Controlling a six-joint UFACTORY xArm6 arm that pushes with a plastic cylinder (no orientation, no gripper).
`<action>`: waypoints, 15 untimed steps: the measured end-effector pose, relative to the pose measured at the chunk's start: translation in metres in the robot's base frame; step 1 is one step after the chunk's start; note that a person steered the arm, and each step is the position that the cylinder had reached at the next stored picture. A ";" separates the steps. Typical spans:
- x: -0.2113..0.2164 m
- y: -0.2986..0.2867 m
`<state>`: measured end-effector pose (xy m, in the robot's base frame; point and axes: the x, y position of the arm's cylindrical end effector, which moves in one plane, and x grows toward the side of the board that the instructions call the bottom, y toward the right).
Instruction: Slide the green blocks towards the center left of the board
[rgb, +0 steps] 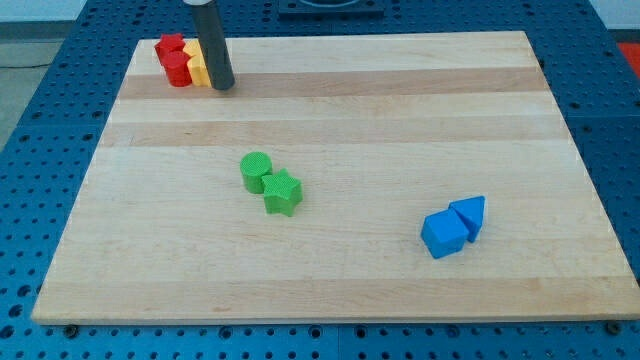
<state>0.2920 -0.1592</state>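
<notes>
A green round block (256, 171) and a green star block (283, 192) touch each other a little left of the board's middle. My tip (222, 85) is at the board's top left, far above the green blocks, just right of a cluster of red blocks (174, 59) and two yellow blocks (197, 68). The rod hides part of one yellow block.
Two blue blocks, a cube (444, 235) and a wedge-like one (469, 214), touch at the lower right. The wooden board (400, 100) lies on a blue perforated table (30, 150).
</notes>
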 end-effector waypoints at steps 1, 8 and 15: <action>0.000 -0.007; 0.273 0.093; 0.161 0.057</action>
<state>0.4529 -0.1022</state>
